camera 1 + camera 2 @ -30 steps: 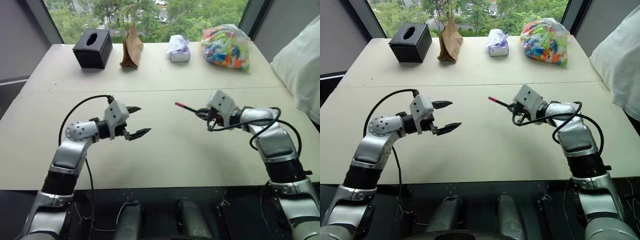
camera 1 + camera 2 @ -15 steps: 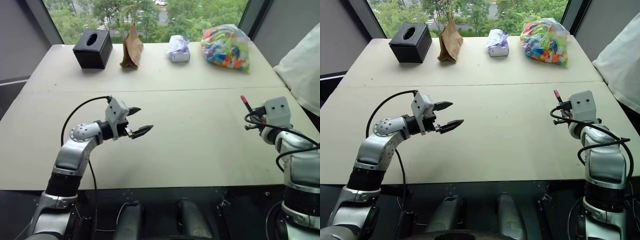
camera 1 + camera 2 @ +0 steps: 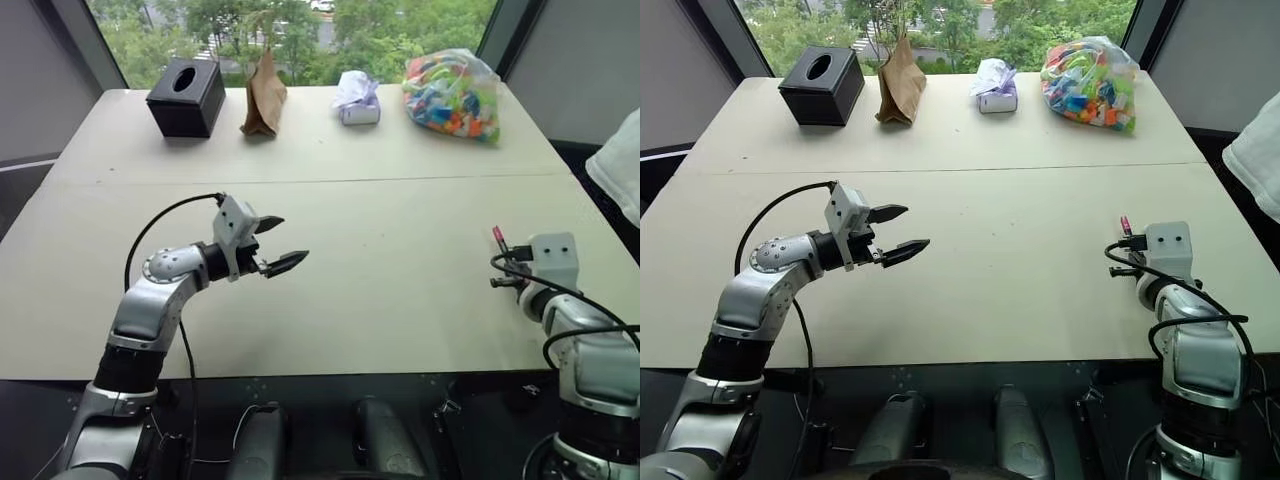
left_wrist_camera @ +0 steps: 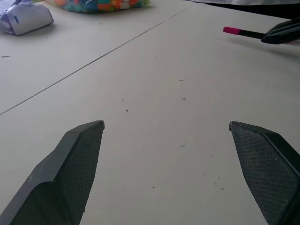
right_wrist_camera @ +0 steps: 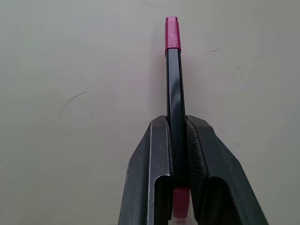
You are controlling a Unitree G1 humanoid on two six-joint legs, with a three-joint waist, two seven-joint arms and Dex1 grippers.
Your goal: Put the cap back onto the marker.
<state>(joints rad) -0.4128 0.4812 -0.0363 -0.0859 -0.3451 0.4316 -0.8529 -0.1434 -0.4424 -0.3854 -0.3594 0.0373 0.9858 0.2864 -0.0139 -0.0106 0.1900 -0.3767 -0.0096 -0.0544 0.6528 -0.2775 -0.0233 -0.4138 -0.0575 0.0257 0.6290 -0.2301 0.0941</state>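
My right gripper [image 5: 177,117] is shut on the marker [image 5: 174,89], a thin black stick that juts out past its fingertips. The red-pink cap [image 5: 172,33] sits on the marker's far end. A second pink bit shows low between the fingers. In the head views this gripper [image 3: 503,266] hovers near the table's right front, and the marker's pink end [image 3: 497,235] points away from me. My left gripper [image 3: 291,239] hangs open and empty over the table's left middle, well apart from the marker. The left wrist view shows its wide-spread fingers [image 4: 79,154] and the marker [image 4: 243,32] far off.
Along the table's far edge stand a black tissue box [image 3: 186,95], a brown paper bag [image 3: 263,95], a crumpled white packet [image 3: 357,98] and a clear bag of colourful pieces [image 3: 452,92]. A white sleeve [image 3: 622,175] shows at the right edge.
My right arm swung from the table's middle out to the right and back toward me, turning the marker to point away. The left gripper stayed put, still open. The white sleeve drew back.
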